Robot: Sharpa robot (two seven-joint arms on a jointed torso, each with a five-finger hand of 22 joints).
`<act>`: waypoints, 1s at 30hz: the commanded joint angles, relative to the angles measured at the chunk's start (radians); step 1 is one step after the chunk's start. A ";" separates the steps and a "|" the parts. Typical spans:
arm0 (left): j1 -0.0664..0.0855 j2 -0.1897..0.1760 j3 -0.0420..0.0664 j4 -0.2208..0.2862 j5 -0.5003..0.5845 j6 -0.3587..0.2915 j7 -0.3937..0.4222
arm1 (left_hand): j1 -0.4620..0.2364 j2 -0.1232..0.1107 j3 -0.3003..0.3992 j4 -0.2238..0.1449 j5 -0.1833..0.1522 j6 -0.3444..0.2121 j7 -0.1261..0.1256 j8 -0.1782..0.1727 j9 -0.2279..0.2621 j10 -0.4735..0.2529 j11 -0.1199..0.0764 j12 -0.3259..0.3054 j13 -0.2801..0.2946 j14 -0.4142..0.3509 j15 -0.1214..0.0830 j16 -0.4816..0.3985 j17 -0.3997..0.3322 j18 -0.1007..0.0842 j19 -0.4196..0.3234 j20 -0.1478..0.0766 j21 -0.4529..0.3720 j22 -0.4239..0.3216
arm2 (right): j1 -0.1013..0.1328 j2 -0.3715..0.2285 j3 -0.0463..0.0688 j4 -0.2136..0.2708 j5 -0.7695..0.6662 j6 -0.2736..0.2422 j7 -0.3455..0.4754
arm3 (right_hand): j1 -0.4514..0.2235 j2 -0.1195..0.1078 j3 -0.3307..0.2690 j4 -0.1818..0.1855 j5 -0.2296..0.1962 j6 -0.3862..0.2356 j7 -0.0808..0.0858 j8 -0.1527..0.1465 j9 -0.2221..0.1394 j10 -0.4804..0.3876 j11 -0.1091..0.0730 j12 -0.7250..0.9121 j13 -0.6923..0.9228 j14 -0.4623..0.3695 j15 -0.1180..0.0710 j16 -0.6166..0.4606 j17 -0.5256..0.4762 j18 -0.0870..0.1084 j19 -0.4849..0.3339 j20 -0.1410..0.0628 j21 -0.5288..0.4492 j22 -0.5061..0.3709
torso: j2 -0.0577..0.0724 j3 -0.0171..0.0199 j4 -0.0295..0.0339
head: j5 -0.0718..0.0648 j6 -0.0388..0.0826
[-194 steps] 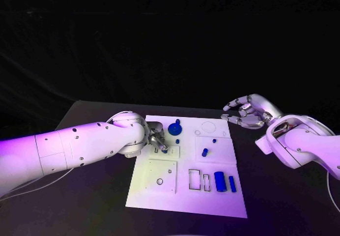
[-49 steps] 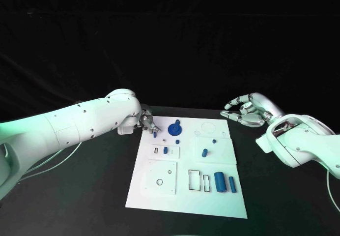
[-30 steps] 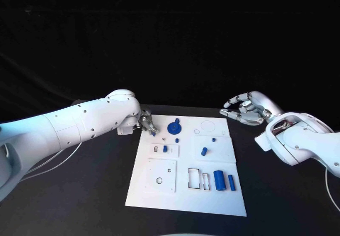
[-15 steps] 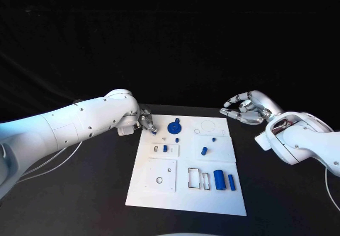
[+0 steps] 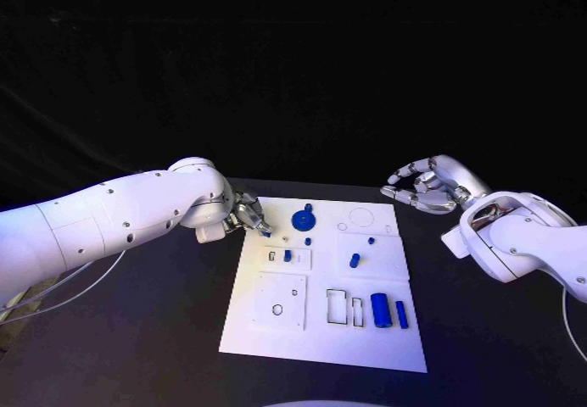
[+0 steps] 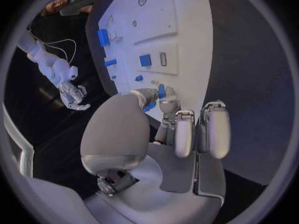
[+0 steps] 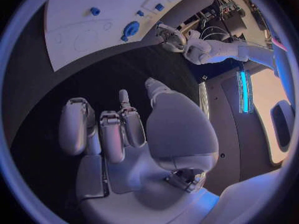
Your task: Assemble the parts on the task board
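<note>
A: Since the earlier frame, left hand (image 5: 248, 217) has drawn back from over the task board (image 5: 324, 339) to its far left edge, holding a small blue part (image 6: 161, 90) pinched at its fingertips.

B: Right hand (image 5: 426, 188)?

A: Raised off the board's far right corner, over the bench (image 5: 147, 339); fingers curled inward, apparently around nothing.

B: Other parts?

A: Blue disc (image 5: 301, 222) near the far edge; two blue cylinders (image 5: 381, 311) lie side by side at the near right.
</note>
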 commanded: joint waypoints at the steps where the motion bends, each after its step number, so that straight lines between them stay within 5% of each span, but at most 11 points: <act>1: -0.006 -0.015 0.000 0.037 0.019 -0.040 0.008 | -0.016 -0.001 0.124 -0.113 0.005 0.001 -0.010 0.021 0.100 0.005 -0.002 0.004 0.000 0.101 -0.007 -0.005 0.249 -0.011 0.010 -0.007 0.006 0.026 | -0.001 0.001 0.000 -0.002 -0.011 0.018 0.004 | 0.008 0.004 -0.003 -0.001 0.005 -0.003 -0.004 0.006 0.001 -0.003 -0.004 -0.004 0.108 0.087 -0.009 -0.004 0.191 0.019 -0.007 -0.002 -0.006 0.038 | -0.003 -0.0005 0.0060 | -0.003 -0.005; 11: -0.035 -0.050 -0.004 0.116 -0.087 -0.062 0.002 | -0.039 -0.012 0.151 -0.122 0.003 0.005 -0.016 0.041 0.110 0.022 -0.007 0.023 0.014 0.102 -0.011 -0.004 0.250 -0.012 0.011 -0.011 0.007 0.030 | -0.005 0.006 -0.002 -0.008 -0.011 0.022 0.006 | 0.008 0.004 -0.003 -0.001 0.005 -0.003 -0.004 0.006 0.001 -0.003 -0.004 -0.004 0.108 0.087 -0.009 -0.004 0.191 0.019 -0.007 -0.002 -0.006 0.038 | -0.006 0.0013 0.0087 | 0.001 -0.013; 30: -0.068 -0.032 -0.015 0.148 -0.207 -0.081 -0.008 | -0.060 -0.018 0.169 -0.128 0.004 0.010 -0.022 0.059 0.119 0.032 -0.013 0.030 0.014 0.103 -0.016 -0.002 0.254 -0.012 0.011 -0.014 0.007 0.030 | -0.007 0.012 -0.002 -0.010 -0.008 0.022 0.010 | 0.009 0.005 -0.004 0.000 0.007 -0.003 -0.004 0.007 0.001 -0.004 -0.004 -0.006 0.107 0.087 -0.010 -0.004 0.190 0.019 -0.009 -0.002 -0.009 0.036 | -0.004 0.0005 0.0064 | 0.009 -0.020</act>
